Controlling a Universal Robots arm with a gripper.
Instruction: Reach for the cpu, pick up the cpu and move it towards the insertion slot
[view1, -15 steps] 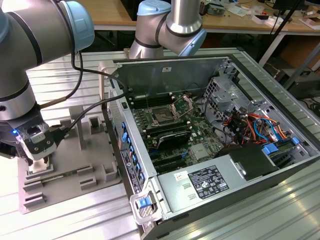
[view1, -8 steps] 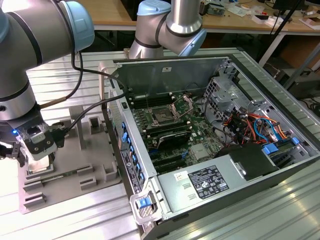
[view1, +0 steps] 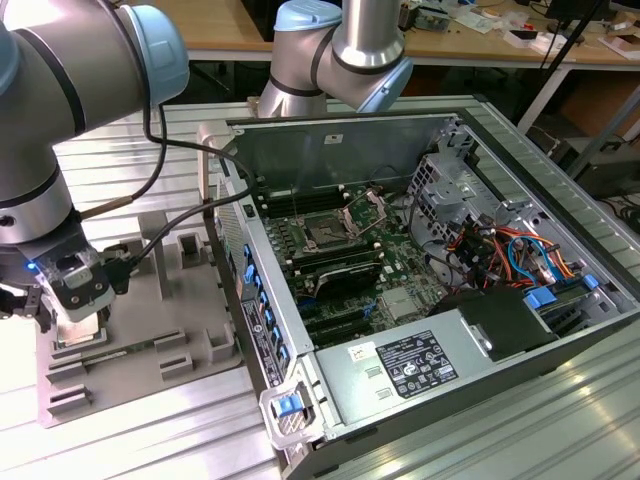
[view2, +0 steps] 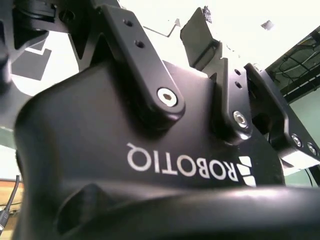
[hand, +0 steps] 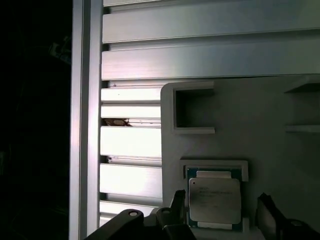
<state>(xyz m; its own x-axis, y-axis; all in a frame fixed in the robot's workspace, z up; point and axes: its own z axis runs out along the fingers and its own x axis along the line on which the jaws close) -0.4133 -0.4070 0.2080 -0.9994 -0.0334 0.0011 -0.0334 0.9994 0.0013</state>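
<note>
Gripper (hand: 220, 202) fingers apart, straddling cpu (hand: 215, 192), which sits in frame of grey tray (hand: 280, 150) on your slotted aluminium table (hand: 200, 55). Insertion slot (view1: 322, 236) well apart, inside open case (view1: 400, 130), toward exterior view's right. Wooden benches (view1: 220, 25) behind.

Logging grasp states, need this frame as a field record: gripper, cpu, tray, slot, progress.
gripper: open, one finger on each side of the cpu, gap visible on at least one side
cpu: flat in a raised frame of the tray, not lifted
tray: grey, on the slatted table, to the exterior view's left of the case
slot: dark square socket on the green board inside the open case, well apart from the gripper
progress: arm is over the cpu; no grasp yet
</note>
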